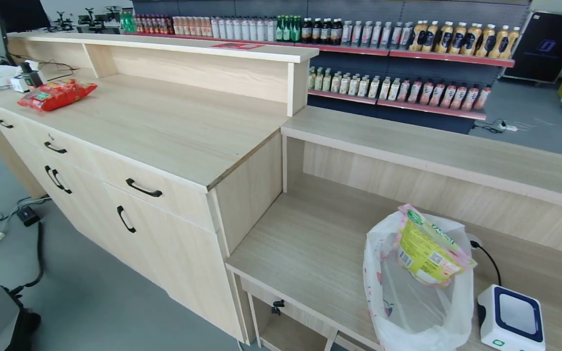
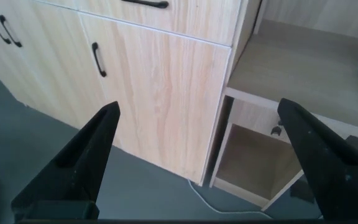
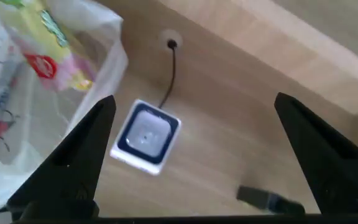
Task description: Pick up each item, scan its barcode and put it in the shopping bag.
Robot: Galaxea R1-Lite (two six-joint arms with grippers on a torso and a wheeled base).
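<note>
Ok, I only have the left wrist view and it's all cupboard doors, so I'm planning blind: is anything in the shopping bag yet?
Observer: Yes, a yellow-green snack packet stands in the shopping bag, its top poking out.
Operator: Anything left to scan?
Observer: A red snack packet lies on the upper counter, far to the left.
Operator: And the scanner?
Observer: It sits on the lower counter, just right of the bag.

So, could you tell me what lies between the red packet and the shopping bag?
Only bare wood: the upper counter, then the lower desk, seen in the head view.
</note>
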